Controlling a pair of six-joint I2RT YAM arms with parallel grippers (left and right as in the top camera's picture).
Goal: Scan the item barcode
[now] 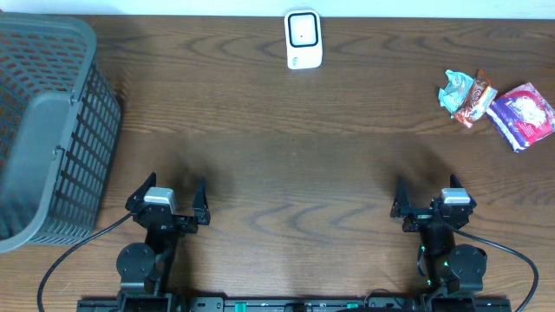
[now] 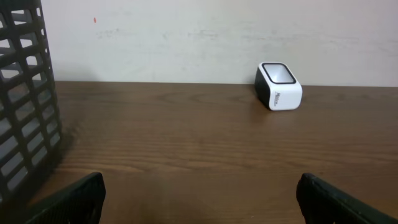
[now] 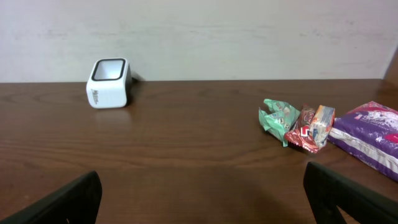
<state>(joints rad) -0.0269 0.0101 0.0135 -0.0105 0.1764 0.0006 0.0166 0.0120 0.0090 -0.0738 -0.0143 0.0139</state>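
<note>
A white barcode scanner (image 1: 303,39) (image 2: 278,86) (image 3: 109,83) stands at the table's far edge, centre. Three snack items lie at the far right: a green packet (image 1: 453,89) (image 3: 278,117), a red-orange packet (image 1: 475,102) (image 3: 310,129) and a purple packet (image 1: 523,115) (image 3: 367,140). My left gripper (image 1: 176,186) (image 2: 200,186) rests low at the front left, open, nothing between its fingers. At the front right, the right gripper (image 1: 427,192) (image 3: 202,180) is also open and empty. Both are far from the items and the scanner.
A tall grey mesh basket (image 1: 52,130) (image 2: 25,106) stands at the left edge, just left of my left gripper. The dark wooden table (image 1: 295,165) ends at a pale wall behind the scanner.
</note>
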